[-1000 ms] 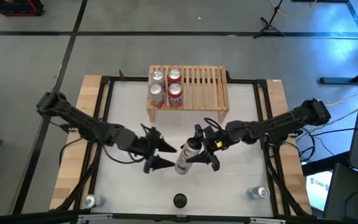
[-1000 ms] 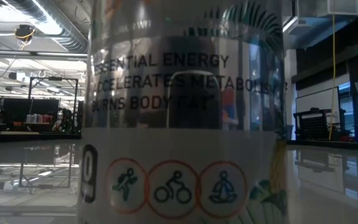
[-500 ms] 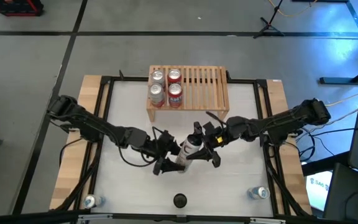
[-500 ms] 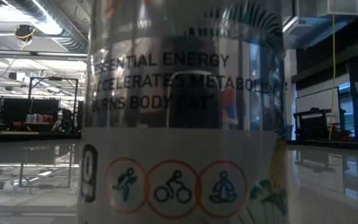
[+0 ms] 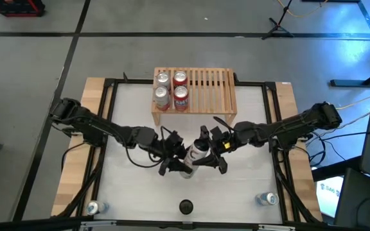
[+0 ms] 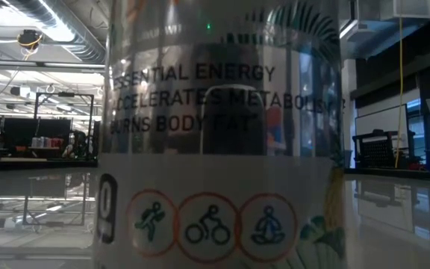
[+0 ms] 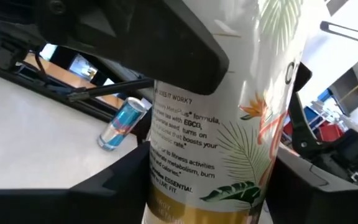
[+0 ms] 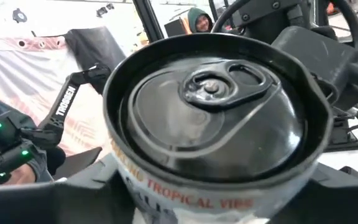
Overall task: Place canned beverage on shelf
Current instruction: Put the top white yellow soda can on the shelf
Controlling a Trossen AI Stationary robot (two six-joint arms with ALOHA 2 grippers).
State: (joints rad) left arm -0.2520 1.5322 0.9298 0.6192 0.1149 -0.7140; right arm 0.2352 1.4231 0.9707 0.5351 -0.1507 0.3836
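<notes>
Can [image 5: 194, 156] between both claws overhead; pull-tab only in right wrist view.

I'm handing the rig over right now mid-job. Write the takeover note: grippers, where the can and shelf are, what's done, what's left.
Right gripper: shut on the tall white can near its top, held tilted above mid-table.
Left gripper: at the same can's lower body, a finger on each side in the left wrist view; whether it grips cannot be told.
Shelf: at the table's far edge; four red-and-silver cans stand upright on its left part, the right part bare.
Small cans stand at the near left corner and near right corner.
Done: can lifted, both grippers at it.
Left: settle who holds it, then set it on the shelf's free slats.
</notes>
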